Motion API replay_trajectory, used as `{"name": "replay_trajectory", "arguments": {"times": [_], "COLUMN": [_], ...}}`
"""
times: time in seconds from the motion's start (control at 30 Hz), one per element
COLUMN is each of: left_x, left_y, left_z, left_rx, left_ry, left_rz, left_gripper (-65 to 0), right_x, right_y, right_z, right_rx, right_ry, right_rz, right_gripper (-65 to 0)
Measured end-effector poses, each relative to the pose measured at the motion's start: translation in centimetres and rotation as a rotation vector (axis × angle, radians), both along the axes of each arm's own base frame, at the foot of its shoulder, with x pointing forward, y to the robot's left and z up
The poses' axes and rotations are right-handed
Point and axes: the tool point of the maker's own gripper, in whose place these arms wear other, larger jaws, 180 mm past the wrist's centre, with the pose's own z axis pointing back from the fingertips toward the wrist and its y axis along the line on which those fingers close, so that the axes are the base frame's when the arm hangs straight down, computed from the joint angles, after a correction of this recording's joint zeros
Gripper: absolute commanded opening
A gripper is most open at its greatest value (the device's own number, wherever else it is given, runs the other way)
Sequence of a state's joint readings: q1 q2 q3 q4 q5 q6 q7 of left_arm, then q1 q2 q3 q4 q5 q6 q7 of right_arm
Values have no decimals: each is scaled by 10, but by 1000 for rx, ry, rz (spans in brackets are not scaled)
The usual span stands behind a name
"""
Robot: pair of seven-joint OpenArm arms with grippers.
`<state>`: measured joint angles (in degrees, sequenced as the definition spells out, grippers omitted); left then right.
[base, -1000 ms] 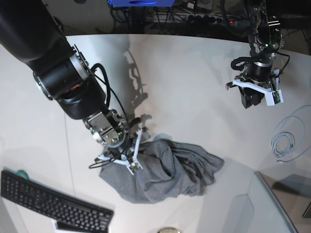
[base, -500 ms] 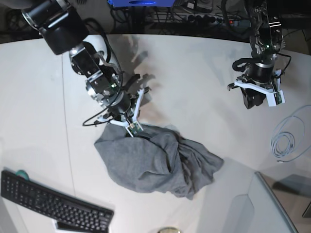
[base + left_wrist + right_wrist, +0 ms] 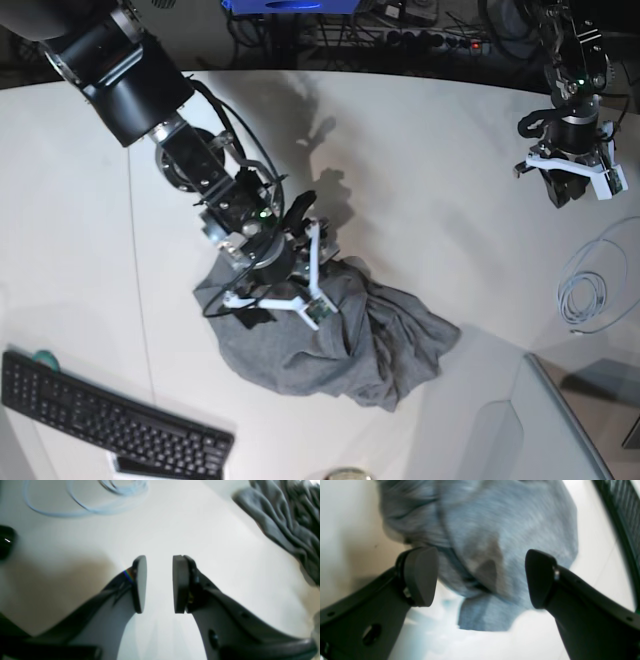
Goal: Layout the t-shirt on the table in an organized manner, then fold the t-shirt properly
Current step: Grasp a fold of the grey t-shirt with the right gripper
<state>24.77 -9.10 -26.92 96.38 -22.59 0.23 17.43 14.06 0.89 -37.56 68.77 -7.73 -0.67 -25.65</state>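
The grey t-shirt (image 3: 350, 345) lies crumpled in a heap on the white table (image 3: 420, 150). My right gripper (image 3: 285, 275) hangs over the heap's back left part. In the right wrist view this gripper (image 3: 480, 577) is wide open, with the blurred shirt (image 3: 495, 530) under and between the jaws and nothing pinched. My left gripper (image 3: 565, 190) is far off at the table's back right. In the left wrist view this gripper (image 3: 159, 582) has a narrow gap between its pads and holds nothing. The shirt (image 3: 282, 517) shows at that view's upper right.
A black keyboard (image 3: 110, 420) lies at the front left. A coiled white cable (image 3: 585, 290) lies at the right edge and shows in the left wrist view (image 3: 100, 495). A clear panel (image 3: 545, 425) stands at the front right. A thin dark seam (image 3: 133, 250) crosses the table at the left.
My right gripper went from the shirt's back left part further toward the back, dragging cloth along, and now hangs open over the heap. My left gripper moved toward the back right.
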Motion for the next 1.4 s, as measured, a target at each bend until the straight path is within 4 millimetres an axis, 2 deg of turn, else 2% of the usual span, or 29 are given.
{"name": "replay_trajectory", "arguments": {"times": [0.1, 0.2, 0.27, 0.4, 0.43, 0.63, 0.77, 0.83, 0.93, 1.0, 1.17, 1.27, 1.33, 1.4], "left_x": [-5, -4, -6, -12, -13, -12, -10, -10, -11, -11, -9, 2, 18, 40], "left_y": [-1, 0, 1, 2, 3, 3, 3, 2, 2, 2, -2, -6, -21, -47], "left_z": [-6, -7, -10, -22, -22, -21, -19, -20, -20, -21, -22, -18, -15, -12], "left_rx": [-9, -10, -12, -23, -23, -22, -21, -22, -21, -22, -26, -30, -42, -64], "left_ry": [19, 22, 27, 59, 60, 53, 48, 48, 51, 52, 53, 34, 11, -15], "left_rz": [7, 6, 9, 20, 21, 21, 20, 19, 20, 17, 9, 5, -43, -112], "left_gripper": [-474, -474, -474, -474, -474, -474, -474, -474, -474, -474, -476, -476, -472, -466], "right_x": [-7, -6, -1, -1, 1, 29, 29, 29, 29, 28, 18, 12, 8, 8], "right_y": [20, 25, 20, 11, 7, -28, -27, -26, -26, -25, -7, -4, -5, -8], "right_z": [-11, -19, -24, -31, -31, -31, -35, -35, -34, -35, -10, 0, 5, 10], "right_rx": [-13, -23, -45, -41, -31, -55, -52, -50, -47, -44, 41, 60, 66, 68], "right_ry": [-36, -28, -27, 1, 8, 10, 3, -1, -3, -2, -55, -46, -44, -63], "right_rz": [-26, -44, -54, -96, -122, -218, -204, -203, -202, -201, -193, -209, -218, -213], "right_gripper": [-143, -143, -155, -297, -311, -305, -311, -357, -489, -519, -648, -650, -650, -650]}}
